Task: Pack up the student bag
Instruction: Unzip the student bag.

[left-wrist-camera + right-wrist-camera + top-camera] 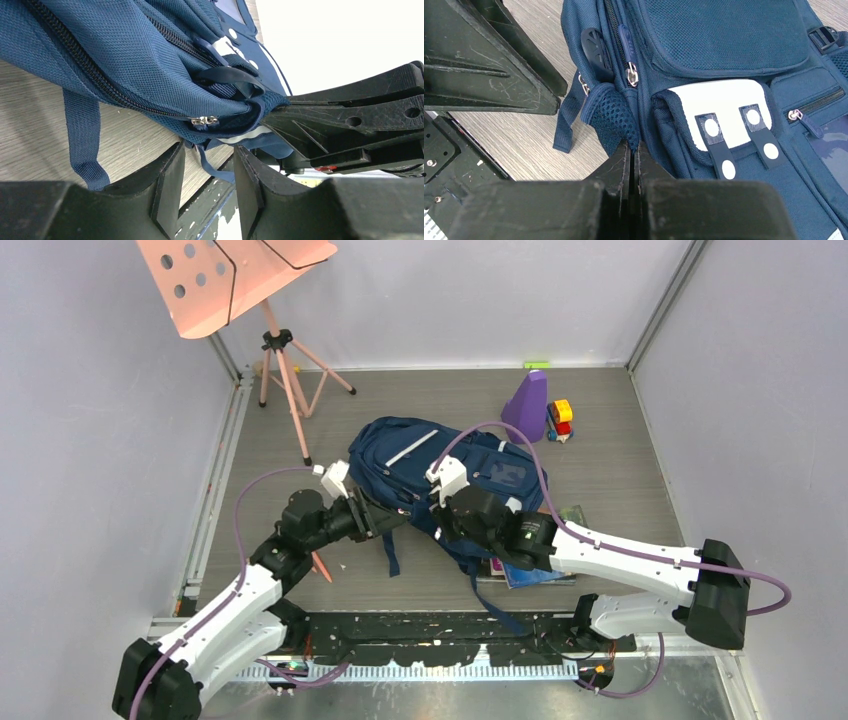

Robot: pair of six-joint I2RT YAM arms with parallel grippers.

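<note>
Bag, place: the student bag lies front-up around the middle of the worktop. Its near end lies over a stack of books toward the near edge.
Bag, feel: soft woven fabric, probably limp and light with little in it. It is likely to sag and fold rather than lift as one piece, and it is neither slippery nor fragile.
Right gripper: the right gripper is clenched on a mesh fold at the bag's near-left corner, with its jaws pressed together.
Left gripper: the left gripper has its jaws apart with nothing clamped. It sits just in front of the zip pull at the same corner.
Where to hold: the small metal zip pull is hard to pinch. The pinched mesh fold gives a counter-hold so the zip can run.
Snag risk: a loose strap hangs beside the left jaws and may catch.
Edges: both grippers crowd one corner, near each other.
Open room: bare worktop shows left of the bag up to a music stand at the far-left corner. A purple cone and toy blocks stand near the far edge.
</note>
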